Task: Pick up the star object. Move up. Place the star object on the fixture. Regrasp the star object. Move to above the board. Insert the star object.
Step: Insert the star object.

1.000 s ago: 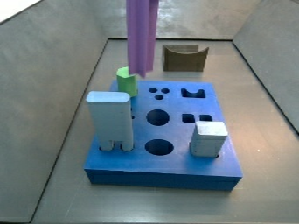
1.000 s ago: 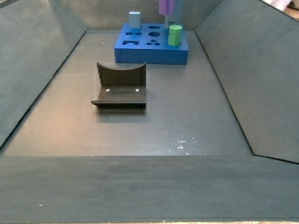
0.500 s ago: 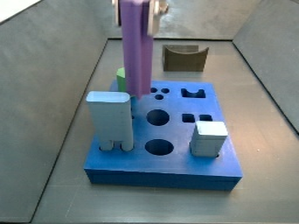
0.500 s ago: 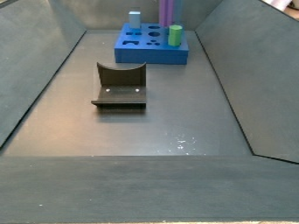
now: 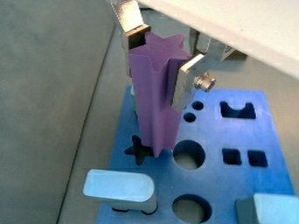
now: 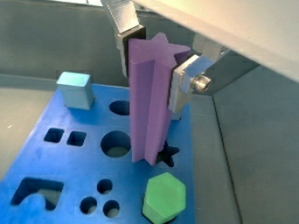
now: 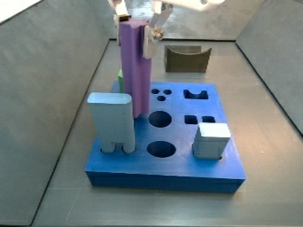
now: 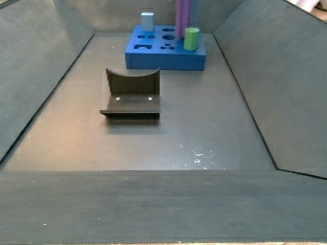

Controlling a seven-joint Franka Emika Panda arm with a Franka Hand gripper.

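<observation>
Here, in a wrist view, the gripper (image 5: 160, 54) is closed on the upper part of the star object (image 5: 155, 101), a long purple peg with a star-shaped end face; one silver finger (image 5: 128, 17) presses on one side and the second plate with a screw on the opposite side. The peg stands upright and its lower end is just beside a dark star-shaped hole (image 5: 142, 150) in the board (image 5: 225, 179), not in it. A pale blue-green block (image 5: 121, 190) stands on the board near this hole. In the other wrist picture the gripper (image 6: 152, 54) holds the star object (image 6: 149, 101) in the same way, the star hole (image 6: 167, 154) shows just beside the foot of the peg, and a green hexagonal peg (image 6: 166, 196) stands next to it on the board (image 6: 59, 171). In a side view the gripper (image 7: 138, 24) is above the far left part of the board (image 7: 178, 168), and the star object (image 7: 133, 71) hangs straight below it, with its foot in view just right of the tall block (image 7: 110, 120). The fixture (image 7: 186, 58) stands on the floor behind the board, well apart from the peg. In the last side view the star object (image 8: 185, 13) is over the far right part of the board (image 8: 167, 61), beside the green peg (image 8: 193, 38); the fingers are not visible there, and the fixture (image 8: 132, 93) stands nearer, apart from the board.
</observation>
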